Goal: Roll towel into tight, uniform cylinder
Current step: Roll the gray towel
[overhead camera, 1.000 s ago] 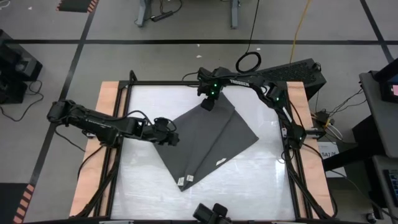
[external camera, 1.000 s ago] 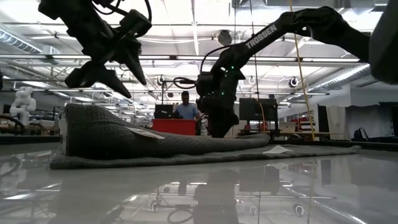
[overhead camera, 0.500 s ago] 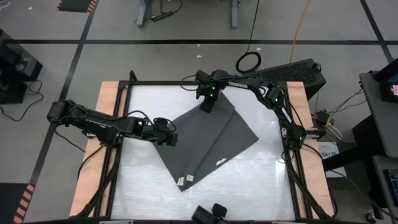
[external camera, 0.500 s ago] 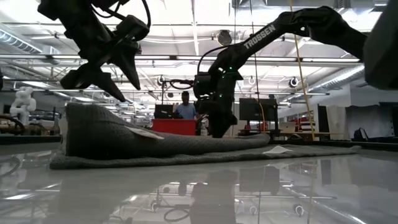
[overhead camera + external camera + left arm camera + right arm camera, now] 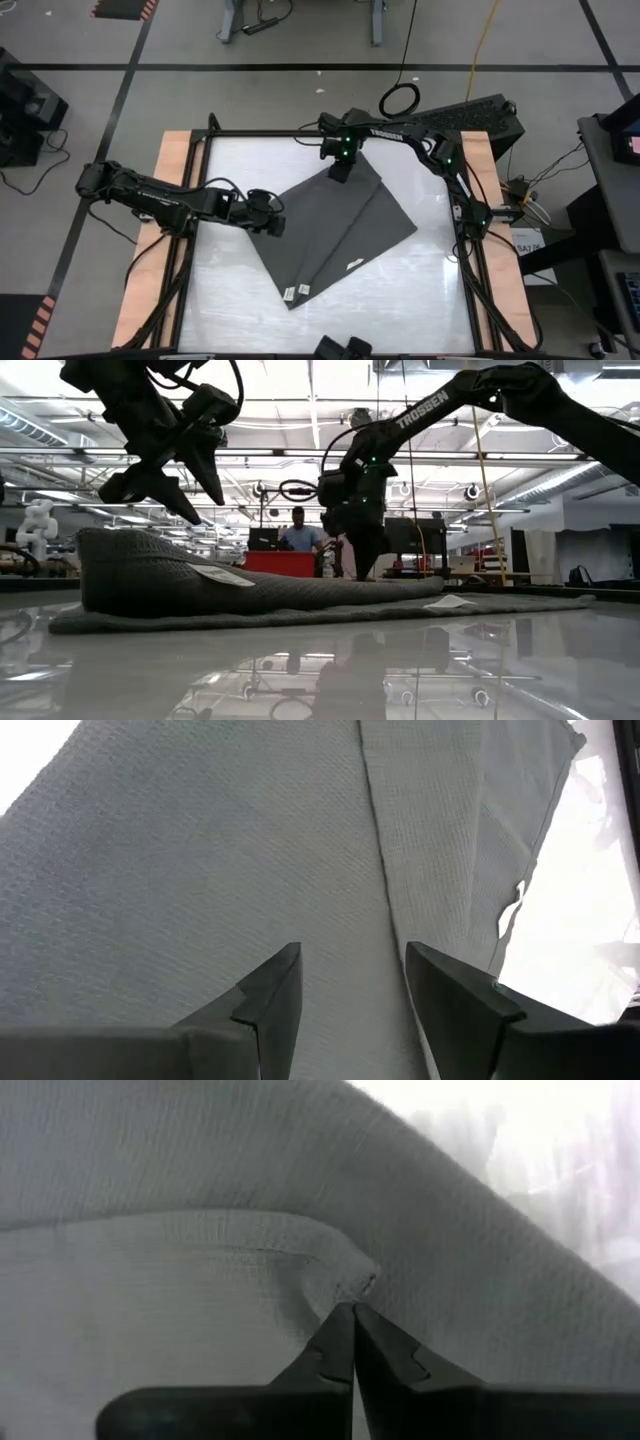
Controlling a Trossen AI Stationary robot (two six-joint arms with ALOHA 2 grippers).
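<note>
Under the right claw, the pinched corner of the towel is covered from above. The two white tags near the towel's edge, well away from that claw, are too small to read.

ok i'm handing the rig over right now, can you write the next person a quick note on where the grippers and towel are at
Right gripper: shut, pinching the towel at its far corner, by the table's back edge.
Left gripper: open, holding nothing, hanging above the towel's left corner.
Towel: lies folded over on the white table, a fold line running along it, small white tags near the front edge. In the low view the left end is humped up.
Done: the fold, and the corner grip.
Left: the rolling itself; no cylinder has been formed yet. The left gripper probably needs to take its own corner first.
</note>
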